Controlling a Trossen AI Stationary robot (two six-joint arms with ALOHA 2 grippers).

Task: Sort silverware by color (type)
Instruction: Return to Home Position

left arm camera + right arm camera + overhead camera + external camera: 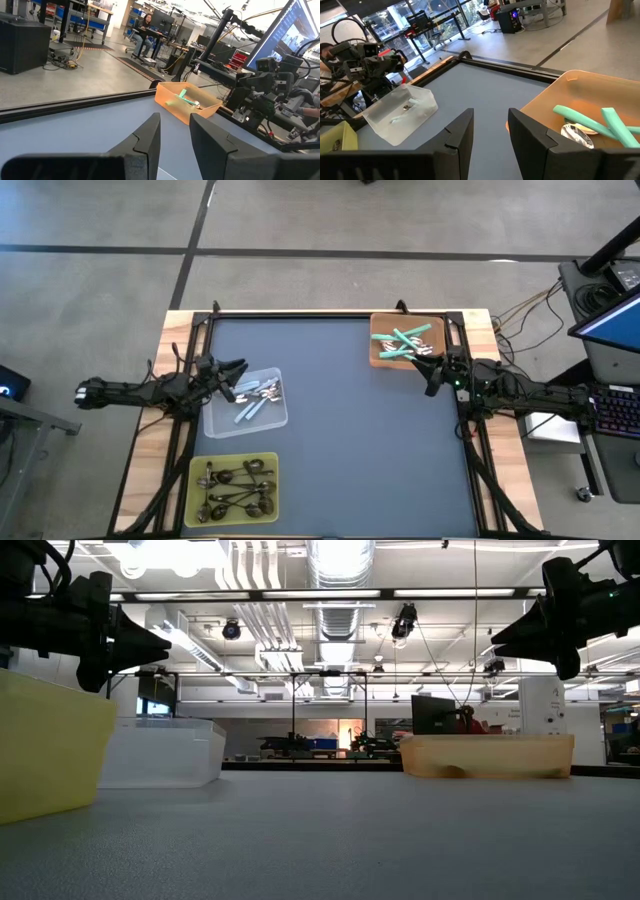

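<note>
Silverware, three lots, grouped by handle. Teal spoons [405, 340] are lying in the orange bin [374, 355], just ahead of the right pincer [428, 372]. Pale blue spoons [255, 405] are resting in the clear bin [215, 420], just beyond the left pincer [238, 378]. Dark metal spoons [235, 485] are sitting in the yellow bin [195, 490], off to that pincer's side. None is lying loose on the desk [340, 440]. Both pincers are hovering raised, narrowly parted and carrying nothing, likely because sorting is finished.
</note>
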